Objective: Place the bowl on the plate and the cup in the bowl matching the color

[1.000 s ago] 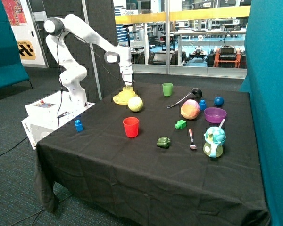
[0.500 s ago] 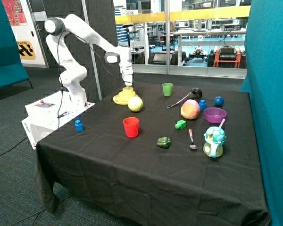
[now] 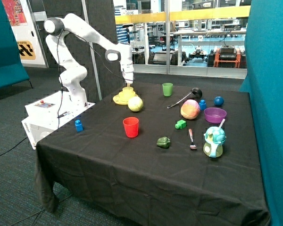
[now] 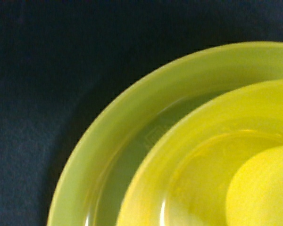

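Gripper [image 3: 128, 84] hangs directly above the yellow cup [image 3: 128, 90], which stands in the yellow bowl [image 3: 126, 96] on the yellow plate [image 3: 117, 100], at the table's [image 3: 146, 155] far edge beside a yellow-green ball [image 3: 135, 104]. We cannot tell how the fingers stand (the wrist view shows only plate, bowl and cup).

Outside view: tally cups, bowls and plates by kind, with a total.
Open cups: 3, yellow cup, red cup, green cup
Sippy cup: 1
Bowls: 2, yellow bowl, purple bowl
Plates: 1, yellow plate
Total: 7
Jaws at the yellow cup.
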Robot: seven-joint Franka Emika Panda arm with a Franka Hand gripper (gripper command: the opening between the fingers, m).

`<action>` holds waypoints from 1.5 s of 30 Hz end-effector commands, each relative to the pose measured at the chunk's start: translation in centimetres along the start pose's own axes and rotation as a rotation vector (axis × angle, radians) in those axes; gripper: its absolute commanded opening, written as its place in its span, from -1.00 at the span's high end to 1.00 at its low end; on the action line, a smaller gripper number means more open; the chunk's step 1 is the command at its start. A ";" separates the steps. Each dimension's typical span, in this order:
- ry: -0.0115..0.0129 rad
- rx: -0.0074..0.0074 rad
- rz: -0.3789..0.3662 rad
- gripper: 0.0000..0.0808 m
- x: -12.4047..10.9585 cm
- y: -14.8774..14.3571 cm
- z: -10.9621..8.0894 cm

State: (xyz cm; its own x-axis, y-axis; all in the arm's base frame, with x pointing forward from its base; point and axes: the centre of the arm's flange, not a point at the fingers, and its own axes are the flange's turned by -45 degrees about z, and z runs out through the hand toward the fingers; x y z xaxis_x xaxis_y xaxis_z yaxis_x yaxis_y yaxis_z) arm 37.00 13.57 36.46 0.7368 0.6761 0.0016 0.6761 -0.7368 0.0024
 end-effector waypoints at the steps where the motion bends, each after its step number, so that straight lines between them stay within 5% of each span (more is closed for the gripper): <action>1: -0.0017 0.0024 0.013 -0.18 0.1 1.2 -2.3; 12: -0.0017 0.0023 0.080 -0.04 -1.3 3.8 -4.5; 27: -0.0019 0.0022 0.204 0.00 -4.9 7.5 -4.7; 45: -0.0019 0.0022 0.193 0.07 -5.1 10.6 -3.3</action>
State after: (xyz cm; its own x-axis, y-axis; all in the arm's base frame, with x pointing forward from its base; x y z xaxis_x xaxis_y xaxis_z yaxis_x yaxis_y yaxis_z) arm 39.15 3.59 40.78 0.8546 0.5193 -0.0004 0.5193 -0.8546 0.0008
